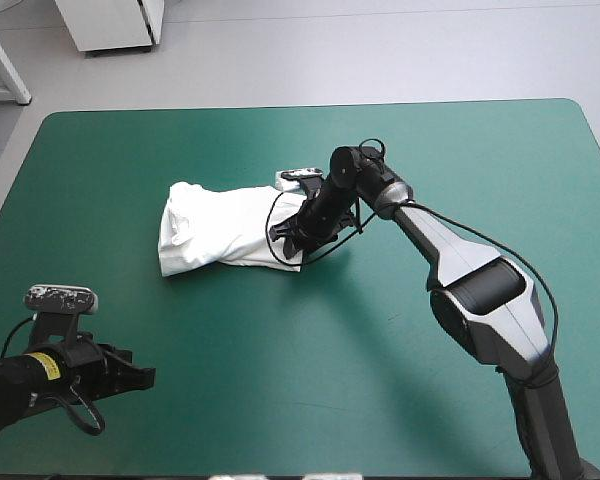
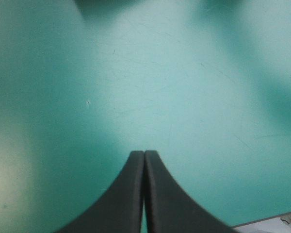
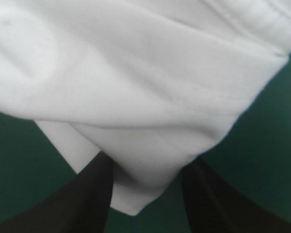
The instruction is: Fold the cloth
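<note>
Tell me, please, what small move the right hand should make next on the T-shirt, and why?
Probably close the right hand on the T-shirt. Its fingers stand open with a corner of the white cloth lying between them, so a grip looks ready. The left hand is shut over bare teal-green cover, away from the T-shirt, so it cannot help.

You are looking along the left gripper (image 2: 144, 154), and its black fingers are pressing together at the middle in one pointed arch. Ahead of it the teal-green cover (image 2: 184, 77) is filling the view, with soft shadows lying across it and a tiny pale speck (image 2: 88, 102) sitting on it. The table's edge (image 2: 269, 223) is showing just beside the gripper.
</note>
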### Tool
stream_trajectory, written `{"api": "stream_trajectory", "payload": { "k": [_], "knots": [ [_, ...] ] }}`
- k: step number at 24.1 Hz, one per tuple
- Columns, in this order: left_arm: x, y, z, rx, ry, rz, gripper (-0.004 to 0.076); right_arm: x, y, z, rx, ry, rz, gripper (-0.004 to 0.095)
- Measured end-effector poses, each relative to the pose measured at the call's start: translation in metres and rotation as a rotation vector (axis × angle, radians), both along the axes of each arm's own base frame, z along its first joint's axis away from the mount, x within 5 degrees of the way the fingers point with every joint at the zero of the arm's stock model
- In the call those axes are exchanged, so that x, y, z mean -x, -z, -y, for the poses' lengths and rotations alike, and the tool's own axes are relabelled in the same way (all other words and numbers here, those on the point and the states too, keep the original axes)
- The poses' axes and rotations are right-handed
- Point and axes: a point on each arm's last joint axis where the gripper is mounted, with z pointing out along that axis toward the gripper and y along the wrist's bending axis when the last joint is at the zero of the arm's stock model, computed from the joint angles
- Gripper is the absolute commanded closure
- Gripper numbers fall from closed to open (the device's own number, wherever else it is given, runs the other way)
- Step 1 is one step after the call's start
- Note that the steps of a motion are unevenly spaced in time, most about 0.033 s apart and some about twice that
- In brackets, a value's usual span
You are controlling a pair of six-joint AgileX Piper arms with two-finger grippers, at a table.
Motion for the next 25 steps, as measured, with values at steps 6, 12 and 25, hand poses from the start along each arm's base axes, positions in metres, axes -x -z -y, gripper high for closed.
{"api": "stream_trajectory", "payload": {
  "k": [6,12,25],
  "knots": [
    [0.0,0.0,0.0,0.0,0.0,0.0,0.0733,-0.003,0.006,-0.004,-0.042,-0.006,0.007,0.0766],
    [0.0,0.0,0.0,0.0,0.0,0.0,0.0733,-0.003,0.007,-0.002,-0.011,-0.025,0.005,0.0922],
    [-0.001,0.0,0.0,0.002,0.0,0.007,0.0733,0.0,-0.001,0.132,0.341,0.143,0.01,0.0921]
  ]
}}
